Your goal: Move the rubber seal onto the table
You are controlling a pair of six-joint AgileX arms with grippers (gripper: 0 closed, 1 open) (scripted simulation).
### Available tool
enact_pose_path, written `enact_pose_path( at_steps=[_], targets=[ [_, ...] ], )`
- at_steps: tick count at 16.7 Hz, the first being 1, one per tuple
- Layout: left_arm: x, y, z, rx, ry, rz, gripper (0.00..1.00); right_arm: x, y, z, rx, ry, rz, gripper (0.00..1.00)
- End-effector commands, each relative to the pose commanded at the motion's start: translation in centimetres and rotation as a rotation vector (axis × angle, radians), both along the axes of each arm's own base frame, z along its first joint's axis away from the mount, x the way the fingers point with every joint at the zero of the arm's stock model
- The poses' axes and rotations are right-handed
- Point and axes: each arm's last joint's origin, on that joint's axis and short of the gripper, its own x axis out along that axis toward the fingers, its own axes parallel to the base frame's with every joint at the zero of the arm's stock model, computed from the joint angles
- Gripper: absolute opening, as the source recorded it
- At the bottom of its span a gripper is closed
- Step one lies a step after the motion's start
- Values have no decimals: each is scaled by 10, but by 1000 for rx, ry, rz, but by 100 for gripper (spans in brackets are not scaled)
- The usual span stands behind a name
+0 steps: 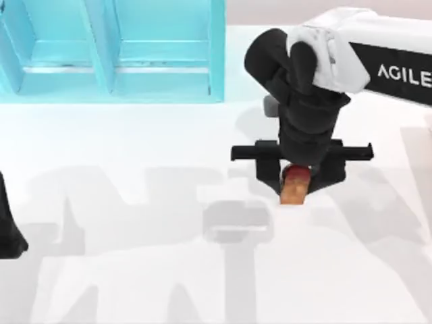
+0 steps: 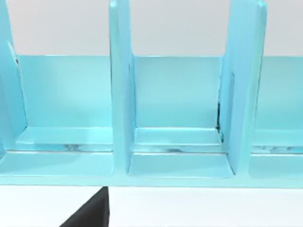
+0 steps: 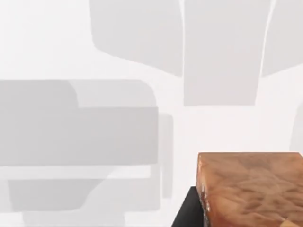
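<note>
The rubber seal (image 1: 295,191) is a small oblong lump, red at its upper end and orange below, right of the table's middle. My right gripper (image 1: 298,179) points down from above and is shut on it, with black fingers on both sides. Their shadow lies apart, to the lower left on the white table (image 1: 135,169), so the seal hangs above the surface. In the right wrist view the seal (image 3: 251,189) looks orange-brown beside one black finger (image 3: 187,213), with the table (image 3: 94,47) well below. My left arm (image 1: 8,229) is parked at the left edge.
A turquoise shelf unit (image 1: 115,54) with open compartments stands at the back left. The left wrist view faces its compartments (image 2: 180,142). Grey arm shadows cross the white table in front.
</note>
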Motion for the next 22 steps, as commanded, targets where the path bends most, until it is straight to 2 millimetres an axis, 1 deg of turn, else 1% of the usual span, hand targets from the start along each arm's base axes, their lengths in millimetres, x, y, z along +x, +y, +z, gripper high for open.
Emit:
enact_pose_path(
  at_steps=[6,10,22],
  targets=[
    [0,0,0,0,0,0,100,0,1,-38,-1,-3,4,0],
    [0,0,0,0,0,0,100,0,1,-41,-1,-3,4,0],
    [0,0,0,0,0,0,100,0,1,-41,-1,-3,4,90]
  ],
)
